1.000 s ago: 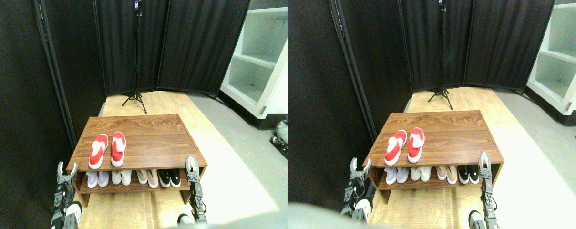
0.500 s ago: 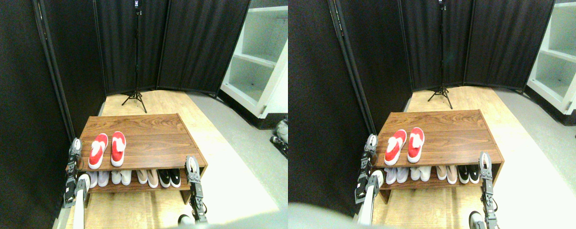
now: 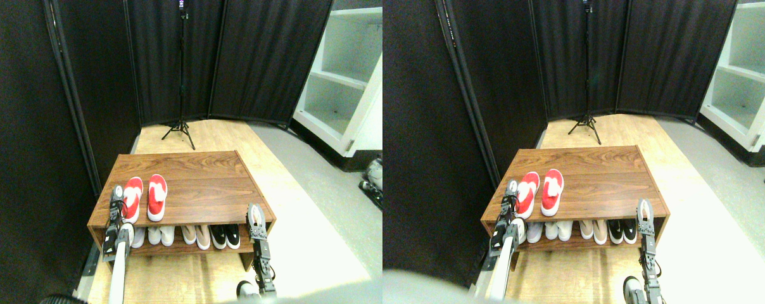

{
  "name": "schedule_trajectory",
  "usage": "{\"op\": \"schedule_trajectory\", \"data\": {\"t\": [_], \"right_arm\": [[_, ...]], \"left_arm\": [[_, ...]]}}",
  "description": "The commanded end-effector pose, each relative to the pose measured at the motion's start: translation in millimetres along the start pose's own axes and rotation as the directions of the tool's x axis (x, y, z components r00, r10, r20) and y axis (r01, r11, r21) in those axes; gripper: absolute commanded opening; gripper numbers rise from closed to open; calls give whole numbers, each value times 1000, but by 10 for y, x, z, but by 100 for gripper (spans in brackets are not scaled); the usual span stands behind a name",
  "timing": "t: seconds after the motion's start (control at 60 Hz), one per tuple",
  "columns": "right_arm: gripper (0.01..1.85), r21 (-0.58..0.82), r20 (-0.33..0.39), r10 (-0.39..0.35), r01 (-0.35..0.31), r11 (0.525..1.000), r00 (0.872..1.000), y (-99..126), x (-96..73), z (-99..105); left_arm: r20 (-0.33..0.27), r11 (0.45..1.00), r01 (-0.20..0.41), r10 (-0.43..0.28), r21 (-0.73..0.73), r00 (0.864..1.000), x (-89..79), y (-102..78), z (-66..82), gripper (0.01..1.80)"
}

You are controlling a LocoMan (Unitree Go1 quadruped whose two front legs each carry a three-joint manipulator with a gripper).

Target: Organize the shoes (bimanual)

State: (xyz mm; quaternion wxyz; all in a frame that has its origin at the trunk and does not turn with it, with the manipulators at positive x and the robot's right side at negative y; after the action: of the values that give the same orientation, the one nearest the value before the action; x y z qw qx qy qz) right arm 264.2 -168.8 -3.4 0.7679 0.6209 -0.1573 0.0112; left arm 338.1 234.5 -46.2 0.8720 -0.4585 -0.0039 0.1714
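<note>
Rack top (image 3: 199, 190): red shoes (image 3: 143, 198) side by side
Lower shelf (image 3: 180, 248): pale and black pairs (image 3: 186, 235)
Left gripper (image 3: 116, 193): beside left shoe, jaws unclear
Right gripper (image 3: 254, 212): jaws unclear

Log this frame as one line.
left gripper: at left red shoe | right gripper: rack front | shoes: both on top

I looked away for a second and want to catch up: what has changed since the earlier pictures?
The left gripper rose from below the rack's left corner and swung rightward, now beside the left red shoe. Contact cannot be judged. The left red shoe's near end shifted slightly right; the right red shoe, the shoes on the lower shelf and the right gripper stayed put.
</note>
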Motion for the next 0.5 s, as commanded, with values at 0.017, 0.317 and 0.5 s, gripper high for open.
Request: {"op": "schedule_trajectory", "data": {"t": [0.017, 0.317, 0.5], "right_arm": [[1, 7, 14, 22, -23, 1000, 1000, 20, 19, 2], [1, -9, 28, 39, -39, 999, 999, 3, 12, 19], [2, -28, 35, 44, -43, 999, 998, 0, -9, 15]], "left_arm": [[-42, 998, 48, -50, -38, 998, 5, -141, -122, 1], [-115, 997, 69, -73, -39, 991, -4, -261, -376, 1], [-99, 998, 57, -60, -36, 993, -18, -262, -368, 1]]}}
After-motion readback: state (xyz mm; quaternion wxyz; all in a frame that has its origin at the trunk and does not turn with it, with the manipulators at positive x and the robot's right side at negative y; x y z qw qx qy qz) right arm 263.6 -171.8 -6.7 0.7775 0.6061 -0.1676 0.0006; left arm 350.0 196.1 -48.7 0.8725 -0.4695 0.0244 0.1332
